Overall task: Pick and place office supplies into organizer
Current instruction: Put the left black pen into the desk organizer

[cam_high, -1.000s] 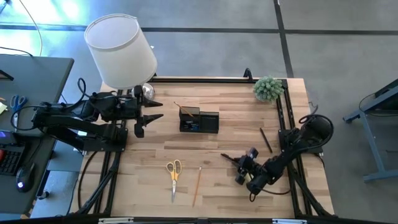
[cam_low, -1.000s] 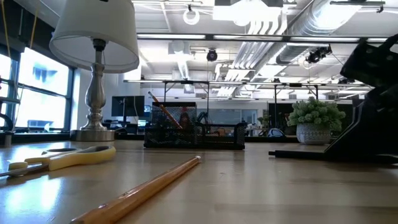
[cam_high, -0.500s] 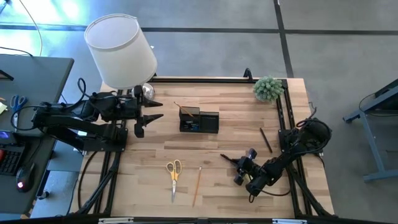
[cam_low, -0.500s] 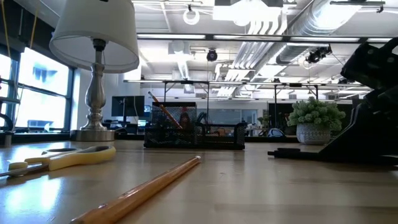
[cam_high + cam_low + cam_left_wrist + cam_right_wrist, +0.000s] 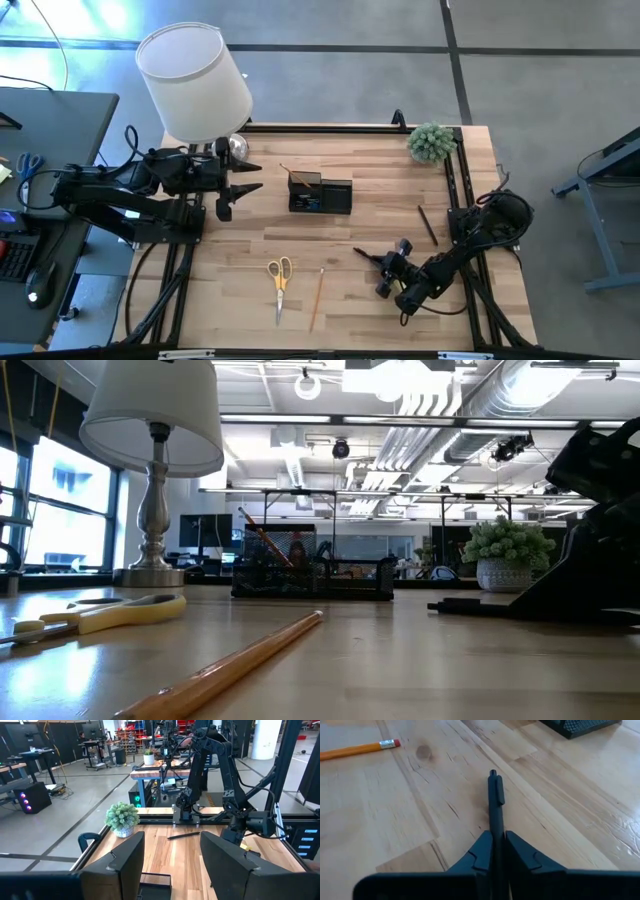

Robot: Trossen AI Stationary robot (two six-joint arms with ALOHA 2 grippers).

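Wooden tabletop, big open lab behind w/ other benches and rigs. Right gripper [image 5: 494, 851] is down low near the table's front-right part, fingers clamped on a dark pen [image 5: 493, 805]; pen sticks straight out ahead between the pads, tip pointing toward the table's middle. From above, same gripper [image 5: 388, 264] w/ the pen [image 5: 368, 255] as a thin dark line pointing left. Can't tell if the pen is off the wood or skimming it.

So the step, I'd say: pen is grabbed, transport to the organizer [image 5: 320, 193] not yet done. Organizer sits well apart from the gripper, toward the back-centre, w/ something thin already standing in its left compartment. Next move prob. calls for a lift, swing toward the caddy, then tipping the pen upright-ish over a free compartment before letting go; since it's held by one end, the long free end could snag the caddy wall.

Other stuff waiting: yellow-handled scissors [image 5: 279, 275] and a pencil [image 5: 317, 299] near the front edge, another dark stick [image 5: 427, 224] by the right rail.

Left gripper [image 5: 240, 178] parked at the left side beside the lamp [image 5: 195, 80], fingers apart, holding nothing. Small potted plant [image 5: 431, 141] at back-right corner.
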